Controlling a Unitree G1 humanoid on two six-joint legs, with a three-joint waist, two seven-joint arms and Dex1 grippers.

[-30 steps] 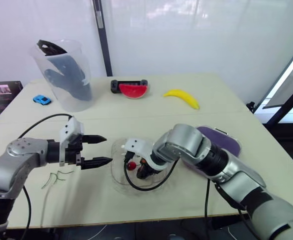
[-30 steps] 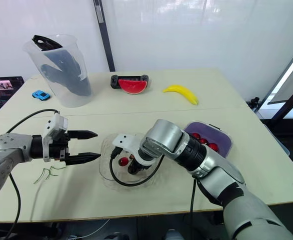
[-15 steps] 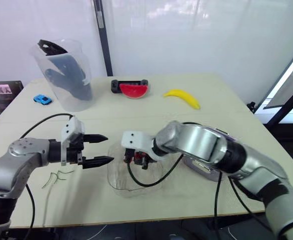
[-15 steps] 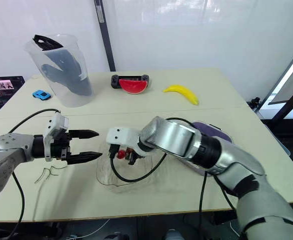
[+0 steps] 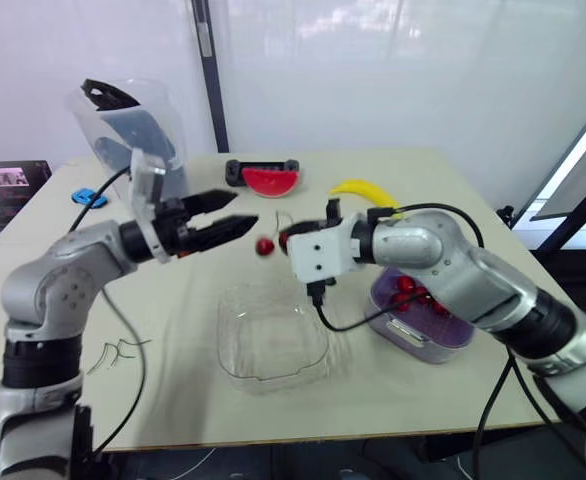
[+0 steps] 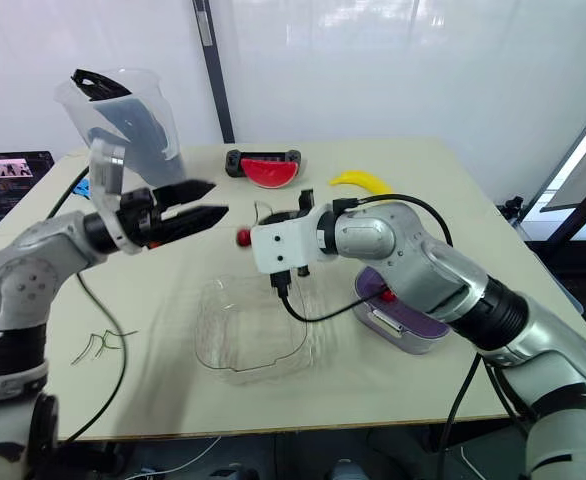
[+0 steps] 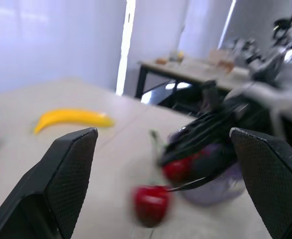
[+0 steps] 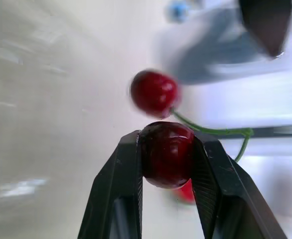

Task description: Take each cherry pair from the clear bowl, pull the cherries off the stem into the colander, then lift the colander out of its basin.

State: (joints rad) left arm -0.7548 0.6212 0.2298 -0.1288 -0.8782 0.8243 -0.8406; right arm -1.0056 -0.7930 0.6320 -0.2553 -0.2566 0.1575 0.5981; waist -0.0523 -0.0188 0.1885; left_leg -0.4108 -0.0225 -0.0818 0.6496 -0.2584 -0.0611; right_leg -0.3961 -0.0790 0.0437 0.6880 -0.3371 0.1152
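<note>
Grips one cherry (image 8: 167,162) in right gripper (image 8: 166,140), twin (image 5: 264,246) dangling beside spread left gripper (image 5: 244,210); more cherries (image 5: 410,293) in colander (image 5: 451,336).

Glossy cherry pair (image 8: 166,149) — clear plastic bowl (image 5: 271,335).

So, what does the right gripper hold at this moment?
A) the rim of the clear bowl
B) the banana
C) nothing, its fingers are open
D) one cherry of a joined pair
D: the right gripper is shut on a cherry, and the second cherry hangs free on the shared stem.
</note>
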